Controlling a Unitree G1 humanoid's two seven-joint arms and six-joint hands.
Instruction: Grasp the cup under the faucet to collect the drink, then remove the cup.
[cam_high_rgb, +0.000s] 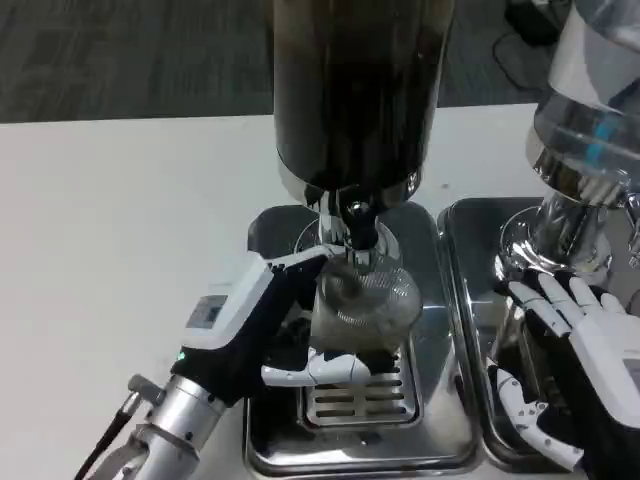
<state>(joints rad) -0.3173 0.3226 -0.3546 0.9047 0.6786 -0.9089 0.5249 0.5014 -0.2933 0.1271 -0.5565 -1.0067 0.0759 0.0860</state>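
Even, fairly bright overhead light; the white table looks washed out, hard glare glints on the steel drip tray, the dark dispenser tank is murky, and the whole picture is soft

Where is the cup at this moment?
In the head view, the cup stands at the centre, under the faucet of the dark dispenser, above the drip tray, held by the left hand.
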